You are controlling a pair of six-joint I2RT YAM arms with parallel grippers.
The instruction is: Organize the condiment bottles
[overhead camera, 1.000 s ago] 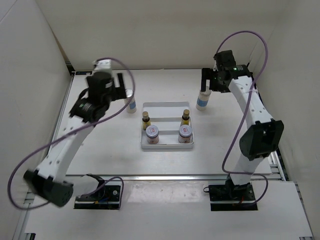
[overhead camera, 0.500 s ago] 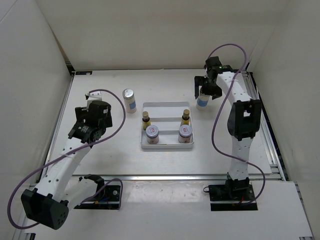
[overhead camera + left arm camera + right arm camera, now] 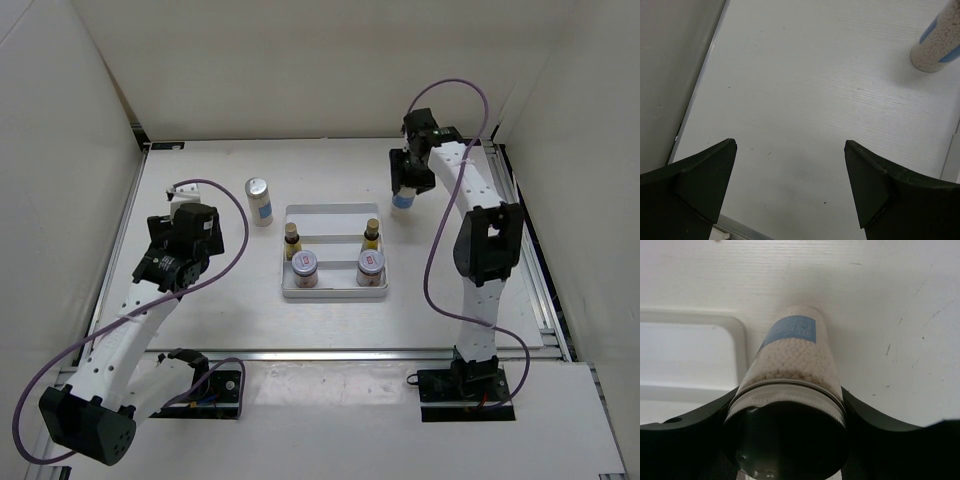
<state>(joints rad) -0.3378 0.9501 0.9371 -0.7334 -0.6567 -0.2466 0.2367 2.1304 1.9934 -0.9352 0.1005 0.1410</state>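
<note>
Beyond the tray's (image 3: pixel 335 211) far right corner, the right tool (image 3: pixel 788 407) clasps a blue-label bottle (image 3: pixel 790 352) just under its cap, with 1 dark finger pressed against each side. This bottle hangs just above the worktop (image 3: pixel 220 290), just beside the tray's rim and outside it. The right arm rises from its base with the forearm stretched toward the back, and the wrist bends left toward the tray, so the tool meets the bottle from above.

Left of the tray, the left arm is bent, with its wrist over bare worktop well apart from the tray. The left tool (image 3: pixel 790 167) points down at a slant, its 2 fingers spread wide with nothing between them. A 2nd blue-label bottle (image 3: pixel 259 200) stands upright near the tray's far left corner, outside the tray and apart from the left tool.

Inside the tray, 2 yellow bottles (image 3: pixel 292 239) (image 3: pixel 371 233) stand in the middle row. 2 jars (image 3: pixel 305 266) (image 3: pixel 370 265) sit in the near row, each just in front of 1 yellow bottle.
</note>
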